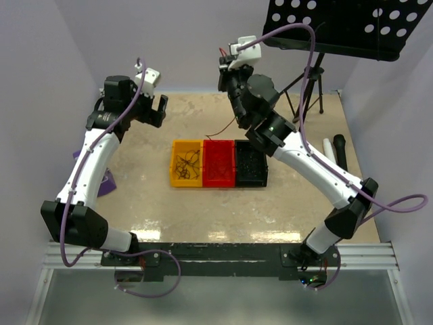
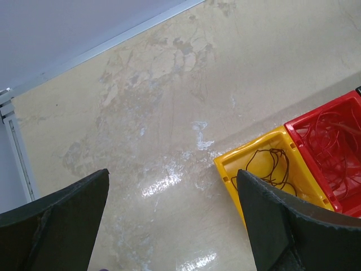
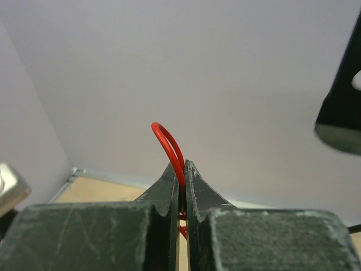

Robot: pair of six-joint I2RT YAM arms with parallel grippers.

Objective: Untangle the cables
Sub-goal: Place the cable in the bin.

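My right gripper (image 3: 181, 166) is shut on a thin red wire (image 3: 167, 141) that loops up out of its fingertips. In the top view this gripper (image 1: 226, 70) is raised high at the back of the table, and a red strand (image 1: 223, 128) trails down toward the trays. A yellow tray (image 1: 173, 162) holds dark brown wires (image 2: 273, 166). A red tray (image 1: 218, 177) holds red wires (image 2: 330, 138). My left gripper (image 2: 172, 175) is open and empty above the bare table, left of the yellow tray (image 2: 248, 161); it also shows in the top view (image 1: 157, 108).
A black tray (image 1: 250, 164) stands right of the red one. A black perforated music stand (image 1: 345, 24) stands at the back right, its legs by the right arm. A black and white tool (image 1: 337, 147) lies at the right edge. A purple object (image 1: 107, 183) lies at the left.
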